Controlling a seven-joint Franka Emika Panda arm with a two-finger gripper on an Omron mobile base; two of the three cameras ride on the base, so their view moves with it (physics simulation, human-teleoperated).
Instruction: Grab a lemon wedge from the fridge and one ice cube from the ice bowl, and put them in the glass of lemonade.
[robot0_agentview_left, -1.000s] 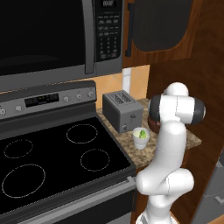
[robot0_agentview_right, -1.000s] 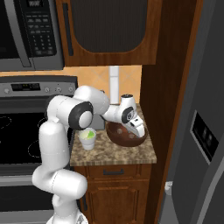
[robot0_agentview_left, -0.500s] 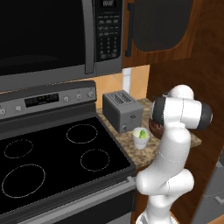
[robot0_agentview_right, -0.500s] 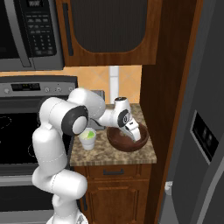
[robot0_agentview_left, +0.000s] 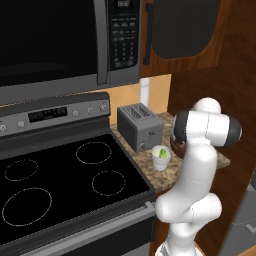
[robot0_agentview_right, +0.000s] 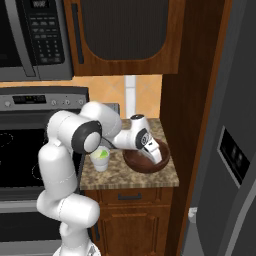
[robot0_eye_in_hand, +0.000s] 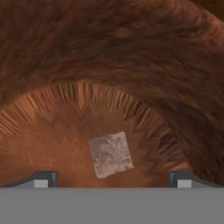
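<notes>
End effector (robot0_eye_in_hand: 112, 177) spread wide, low inside the round reddish-brown wooden bowl (robot0_eye_in_hand: 131, 57), straddling a pale square ice cube (robot0_eye_in_hand: 110, 154) (frame's lower centre)

the bowl (robot0_eye_in_hand: 131, 57) curves round an ice cube (robot0_eye_in_hand: 110, 154) lying flat on its ribbed floor — the gripper (robot0_eye_in_hand: 112, 177) spread wide, one fingertip (robot0_eye_in_hand: 43, 178) either side of the cube, not touching.

The round, dark reddish-brown wooden bowl (robot0_agentview_right: 148, 161) sits at the centre right of the right base view, on the speckled counter. In the hand view a single pale, square ice cube (robot0_eye_in_hand: 110, 154) lies flat on its grooved floor, low of centre. The short whitish cup of lemonade (robot0_agentview_right: 100, 159) stands upright left of the bowl, a pale green lemon wedge (robot0_agentview_left: 162, 152) inside it. The tall grey fridge (robot0_agentview_right: 235, 150) fills the right edge.
</notes>
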